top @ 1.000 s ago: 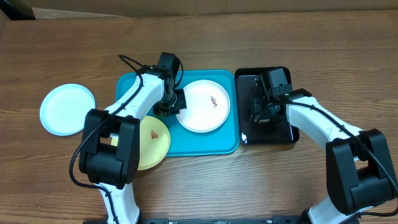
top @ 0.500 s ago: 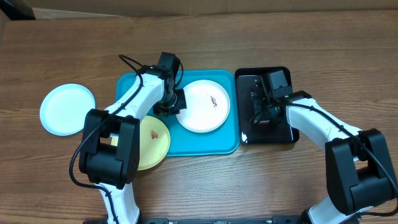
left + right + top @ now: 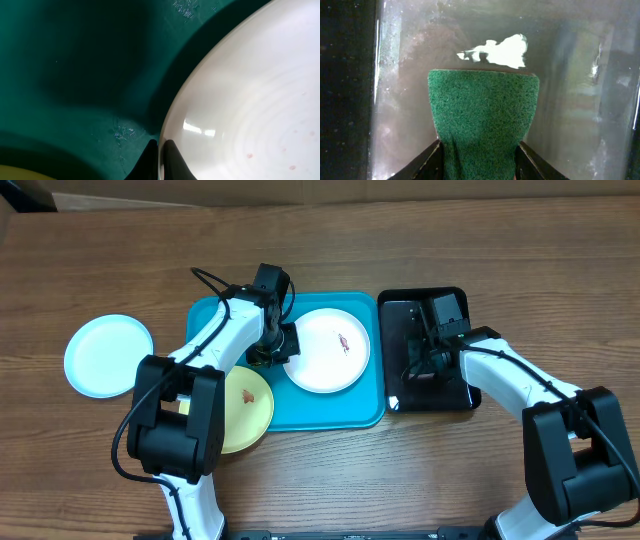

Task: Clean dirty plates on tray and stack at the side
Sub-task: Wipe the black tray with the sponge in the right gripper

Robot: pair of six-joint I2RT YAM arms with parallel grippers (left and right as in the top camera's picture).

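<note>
**A:** Left to right, what is on your screen, and how far along is the job?

**B:** Far left, the mint-blue plate [image 3: 108, 356] lies alone on the tabletop [image 3: 500, 260], well apart from the tray [image 3: 330, 408]. I see no smear on it, so I judge it cleaned and set aside. Next, the yellow-green plate [image 3: 250, 408] overhangs the tray's left edge, with a reddish mark showing on it.

**A:** And the arms?

**B:** My left tool [image 3: 272, 352] is closed on the rim of the white plate [image 3: 328, 350], which lies on the tray, dirty. My right tool [image 3: 479, 155] pinches the green sponge [image 3: 482, 105] over the black tray [image 3: 400, 395]. By my reckoning, one plate is done and two are left to wipe and stack.
</note>
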